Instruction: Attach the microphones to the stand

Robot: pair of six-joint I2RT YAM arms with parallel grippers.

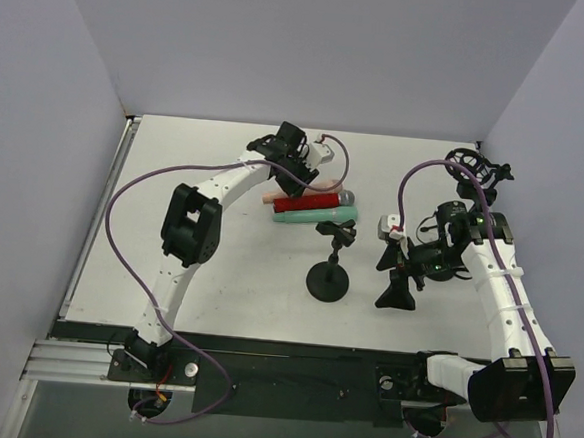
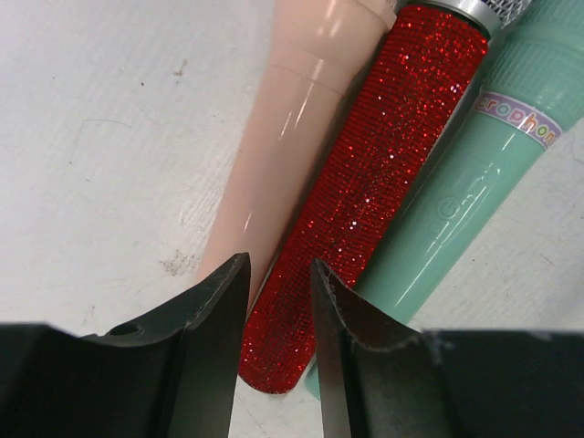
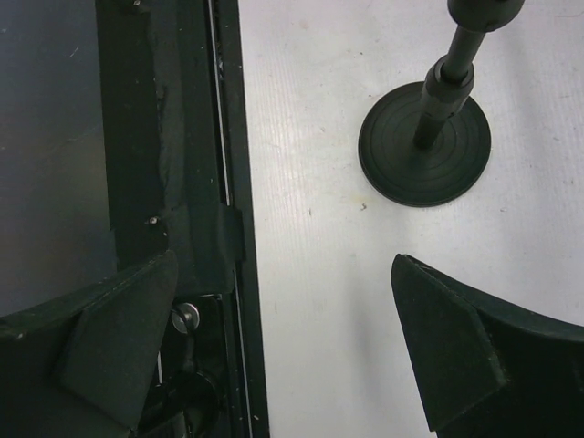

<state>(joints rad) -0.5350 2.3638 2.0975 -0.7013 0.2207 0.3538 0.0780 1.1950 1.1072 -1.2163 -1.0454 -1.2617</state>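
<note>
White table (image 1: 227,295) holds microphones (image 1: 311,207) beneath left hand (image 2: 279,301)

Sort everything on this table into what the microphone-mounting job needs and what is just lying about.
Needed for the job:
pink microphone
glittery red microphone
mint green microphone
round-base stand

Just lying about:
black ring-shaped mount at the far right; it seems to have no part in this job

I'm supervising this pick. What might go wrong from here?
The pink microphone, red microphone and green microphone lie touching, and the left gripper hangs over them with jaws barely open: it may land on a neighbour or shove the row. A shoved one might roll into the nearby stand.
</note>
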